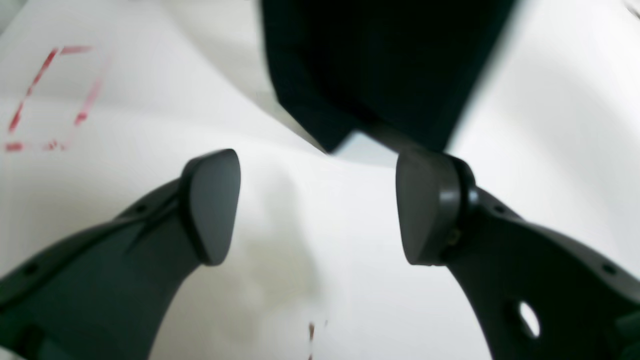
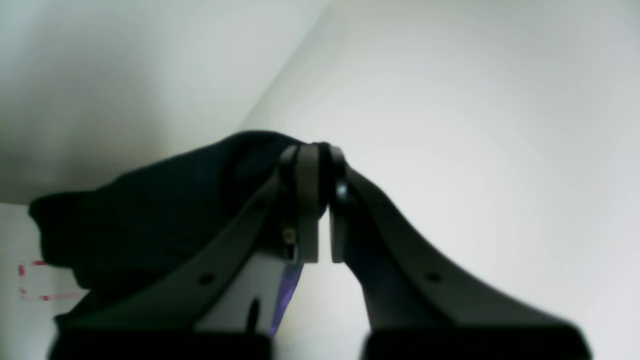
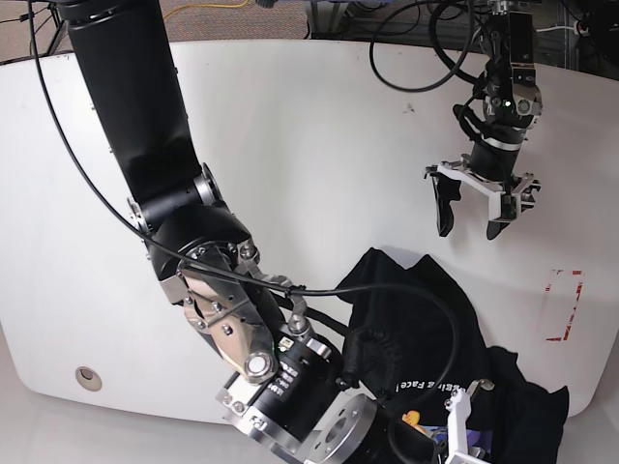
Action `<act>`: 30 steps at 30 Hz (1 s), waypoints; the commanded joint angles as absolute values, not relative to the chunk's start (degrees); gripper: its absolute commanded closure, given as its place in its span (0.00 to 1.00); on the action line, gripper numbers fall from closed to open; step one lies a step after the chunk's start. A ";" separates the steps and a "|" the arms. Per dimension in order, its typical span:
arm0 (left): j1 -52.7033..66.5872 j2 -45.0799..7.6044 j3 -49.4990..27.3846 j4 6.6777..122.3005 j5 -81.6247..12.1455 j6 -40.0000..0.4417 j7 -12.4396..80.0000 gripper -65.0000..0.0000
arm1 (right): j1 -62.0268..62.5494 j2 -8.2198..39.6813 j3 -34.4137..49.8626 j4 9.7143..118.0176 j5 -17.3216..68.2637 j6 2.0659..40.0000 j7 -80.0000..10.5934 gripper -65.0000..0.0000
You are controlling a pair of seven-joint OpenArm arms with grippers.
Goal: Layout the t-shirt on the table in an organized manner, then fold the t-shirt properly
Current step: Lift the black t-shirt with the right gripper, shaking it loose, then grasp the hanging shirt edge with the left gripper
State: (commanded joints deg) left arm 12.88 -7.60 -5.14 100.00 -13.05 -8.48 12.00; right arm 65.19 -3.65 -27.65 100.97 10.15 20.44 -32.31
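Note:
The black t-shirt point(image 3: 426, 329) lies crumpled near the front right of the white table point(image 3: 290, 145), with white lettering showing. In the right wrist view my right gripper point(image 2: 324, 200) is shut on a fold of the t-shirt point(image 2: 150, 215), and a purple bit of print shows below the fingers. In the base view my right gripper point(image 3: 464, 435) sits low over the cloth. My left gripper point(image 3: 474, 208) hangs open above the bare table, behind the shirt. Nothing is between the open fingers of my left gripper point(image 1: 320, 207), and the t-shirt point(image 1: 380, 65) lies just ahead of them.
A red tape rectangle point(image 3: 564, 304) marks the table right of the shirt, and the red tape rectangle point(image 1: 55, 100) also shows in the left wrist view. A round grommet hole point(image 3: 88, 377) sits front left. Black cables point(image 3: 426, 58) lie on the table's far side.

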 joint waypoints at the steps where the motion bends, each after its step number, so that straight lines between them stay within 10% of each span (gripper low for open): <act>1: 12.26 -7.34 -4.70 99.30 -13.05 -8.48 12.00 0.29 | 65.54 -3.65 -27.30 100.97 10.68 20.44 -32.31 1.00; 30: -3.74 -2.68 -0.84 78.02 -8.22 -8.57 11.74 0.31 | 66.68 -4.00 -26.95 100.62 13.93 20.35 -32.40 1.00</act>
